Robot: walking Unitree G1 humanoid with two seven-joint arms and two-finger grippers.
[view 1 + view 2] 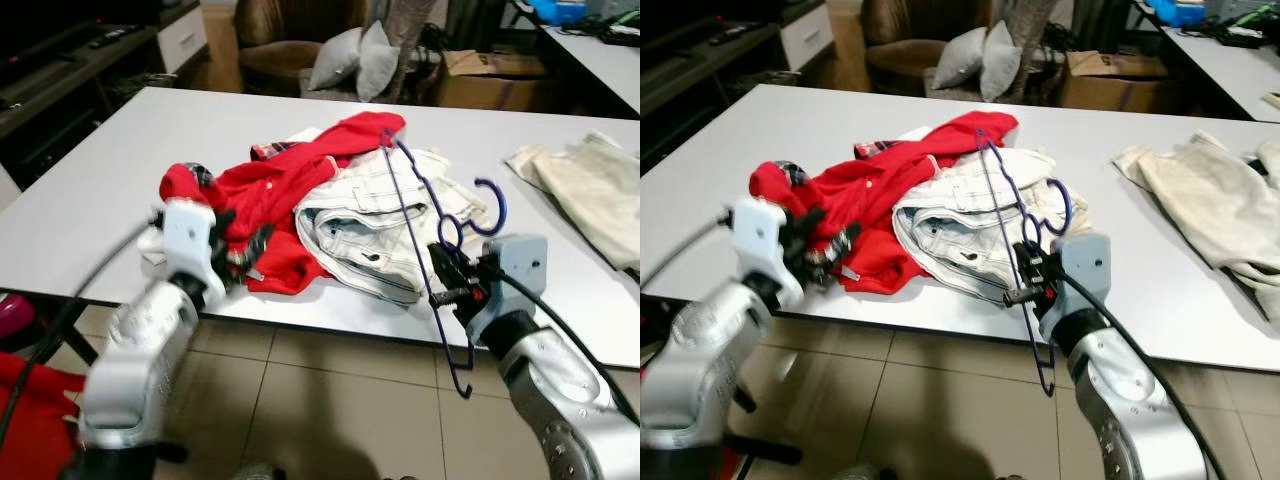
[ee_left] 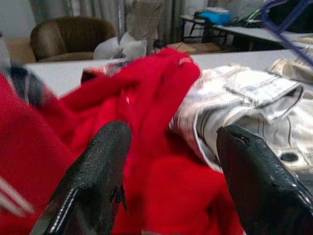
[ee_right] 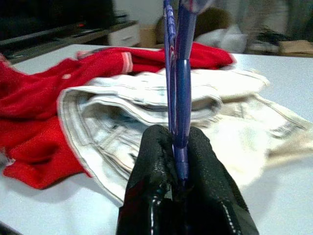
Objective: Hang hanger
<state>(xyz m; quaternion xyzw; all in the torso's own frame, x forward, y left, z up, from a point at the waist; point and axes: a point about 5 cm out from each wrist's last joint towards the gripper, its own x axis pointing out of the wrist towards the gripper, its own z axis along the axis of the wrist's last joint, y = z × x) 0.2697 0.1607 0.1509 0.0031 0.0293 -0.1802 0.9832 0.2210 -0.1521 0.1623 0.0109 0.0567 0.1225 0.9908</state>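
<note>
Blue hanger [image 1: 420, 215] is clamped between right gripper [image 1: 448, 278] fingers, white jeans [image 1: 375, 225] just beyond. Left gripper [image 2: 171, 171] is held open over red garment [image 1: 265, 200].

Shirt [image 1: 262, 200] lies left of jeans [image 1: 375, 225] on the table [image 1: 90, 190].

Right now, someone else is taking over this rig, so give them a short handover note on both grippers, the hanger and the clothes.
Right gripper: shut on the purple hanger, held over the table's near edge, just short of the white jeans.
Left gripper: open, hovering at the red garment.
Done: hanger picked up.
Left: nothing is on the hanger yet; it is not hung.
</note>
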